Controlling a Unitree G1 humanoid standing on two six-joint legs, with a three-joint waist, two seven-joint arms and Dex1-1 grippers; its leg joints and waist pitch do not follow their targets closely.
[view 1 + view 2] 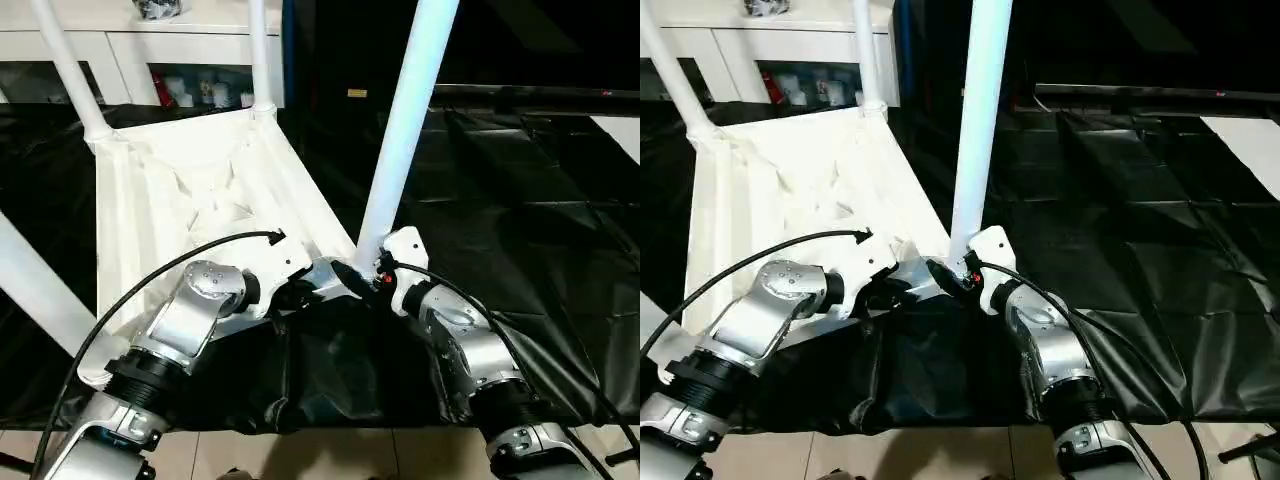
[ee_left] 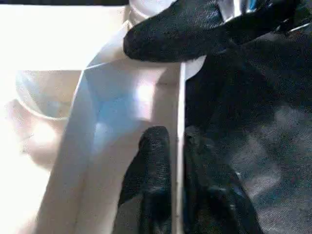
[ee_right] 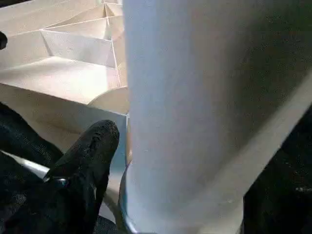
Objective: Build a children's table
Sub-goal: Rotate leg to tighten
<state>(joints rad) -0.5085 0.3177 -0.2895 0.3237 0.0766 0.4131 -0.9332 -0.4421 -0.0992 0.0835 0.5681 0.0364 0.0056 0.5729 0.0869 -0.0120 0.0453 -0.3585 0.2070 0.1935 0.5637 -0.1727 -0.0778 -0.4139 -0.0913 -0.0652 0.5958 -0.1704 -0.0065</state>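
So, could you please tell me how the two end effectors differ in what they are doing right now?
The left end effector pinches the tabletop rim with its fingers nearly shut; the right end effector stands wide around the base of the near leg. Both work at the same near corner.

tabletop (image 1: 190, 190) is plain white with a ribbed underside, legs (image 1: 405, 120) white too, one looks a bit bluish. sheet (image 1: 520, 220) under it all is glossy black, forearms (image 1: 190, 320) silver, cabinet (image 1: 130, 45) at 11 o'clock white
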